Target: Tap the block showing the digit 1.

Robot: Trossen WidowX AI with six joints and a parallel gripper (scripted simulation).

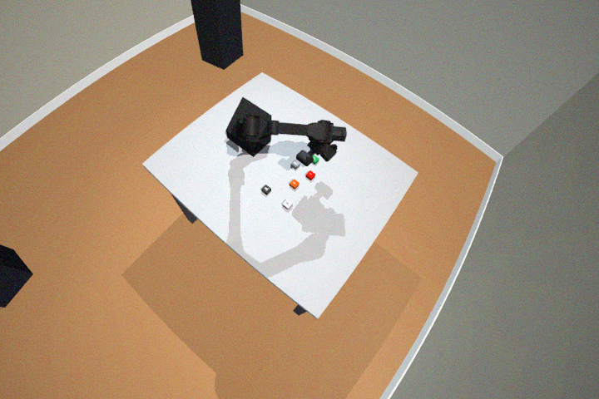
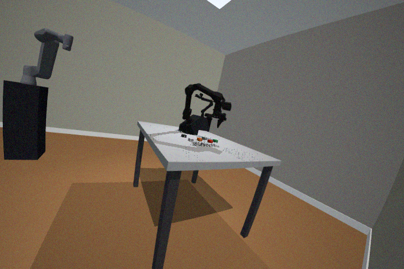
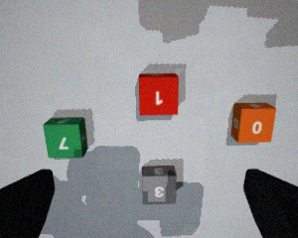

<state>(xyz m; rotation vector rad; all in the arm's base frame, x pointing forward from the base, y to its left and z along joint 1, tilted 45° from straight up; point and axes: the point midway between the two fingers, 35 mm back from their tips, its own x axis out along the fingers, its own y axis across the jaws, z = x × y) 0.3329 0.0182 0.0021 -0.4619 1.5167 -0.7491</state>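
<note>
The end effector (image 3: 149, 225) hangs above the tabletop (image 1: 366, 188), fingers spread wide with nothing between them. Approach phase: the red block (image 3: 159, 94) showing 1 sits ahead, beyond the gray block (image 3: 160, 184). Next comes a forward shift, then descent clear of the neighbours.

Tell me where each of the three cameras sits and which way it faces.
Top: high overhead, looking down on the table; whole arm shows.
Exterior: out in the room, low, facing the table's corner; whole arm shows.
Wrist: on the arm, looking down past the open gripper; only fingertips show.
Shared: red block marked 1 appears in wrist and top.
</note>
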